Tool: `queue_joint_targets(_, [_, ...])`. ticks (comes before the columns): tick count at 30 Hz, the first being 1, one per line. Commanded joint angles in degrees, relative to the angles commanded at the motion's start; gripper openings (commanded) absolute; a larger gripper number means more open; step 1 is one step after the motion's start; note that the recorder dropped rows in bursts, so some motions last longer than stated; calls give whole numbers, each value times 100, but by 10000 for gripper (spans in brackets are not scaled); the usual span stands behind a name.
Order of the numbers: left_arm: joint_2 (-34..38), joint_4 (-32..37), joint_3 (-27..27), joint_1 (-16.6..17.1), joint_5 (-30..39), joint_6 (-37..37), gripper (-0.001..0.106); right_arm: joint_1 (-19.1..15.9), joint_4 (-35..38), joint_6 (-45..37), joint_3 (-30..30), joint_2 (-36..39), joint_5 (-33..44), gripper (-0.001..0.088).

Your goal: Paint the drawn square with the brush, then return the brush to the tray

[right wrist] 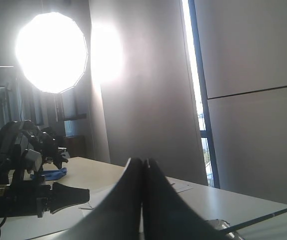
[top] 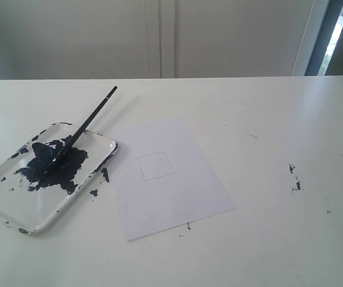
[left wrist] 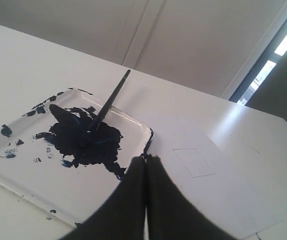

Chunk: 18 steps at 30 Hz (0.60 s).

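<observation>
Table (top: 279, 119) first: broad and white, carrying everything I have to work with. Near its middle lies the paper sheet (top: 183, 197), flat and slightly skewed. Just left of the sheet sits the tray (top: 46, 224), its floor blotched with dark blue paint. Smaller again, the drawn square (top: 155, 165) sits on the sheet's far-left part. Its interior is white, so I judge painting has not begun. The brush (top: 91, 119) rests with its tip in the tray's big paint blotch, and its black handle slants up over the far rim toward the far right. I expect it to be light, stiff and thin, liable to roll or pivot if pinched off-centre. The clean upper handle, beyond the rim, looks the place to take hold, clear of wet paint. The left gripper (left wrist: 146, 161) has its jaws pressed together on nothing, and the right gripper (right wrist: 142, 162) is likewise closed tight and empty. I would have to spread one before reaching.
</observation>
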Motion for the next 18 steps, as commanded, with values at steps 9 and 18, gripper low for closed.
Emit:
queue_joint_targets(9, [0, 0, 0, 0, 0, 0, 0, 0, 0, 0, 0, 0, 0, 0])
queue_joint_targets(18, [176, 0, -213, 0, 70, 328, 0, 0, 0, 0, 0, 0, 0, 0])
